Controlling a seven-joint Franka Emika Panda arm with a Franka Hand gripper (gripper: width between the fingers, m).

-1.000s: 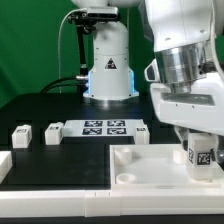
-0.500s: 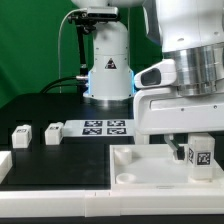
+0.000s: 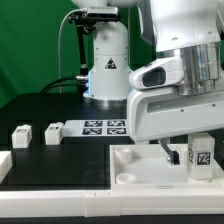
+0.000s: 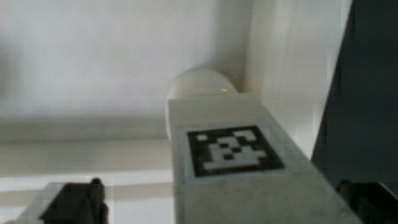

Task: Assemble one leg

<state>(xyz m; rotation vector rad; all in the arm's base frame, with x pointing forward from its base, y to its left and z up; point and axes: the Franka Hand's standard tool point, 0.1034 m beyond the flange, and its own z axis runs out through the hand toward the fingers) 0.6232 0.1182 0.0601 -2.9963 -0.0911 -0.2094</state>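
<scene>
Leg [image 3: 203,155] stands upright at the corner of the white panel [image 3: 135,168], on the exterior view's right, and is likely sitting in its socket. Gripper [image 4: 217,203] is spread and straddles the leg, with a gap showing on one side; it is probably poised to close and twist the leg home.

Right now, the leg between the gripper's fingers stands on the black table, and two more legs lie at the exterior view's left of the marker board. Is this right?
Not quite. The leg inside the gripper stands on the white panel, not on the black table; the exterior view shows it. The rest is correct.
</scene>
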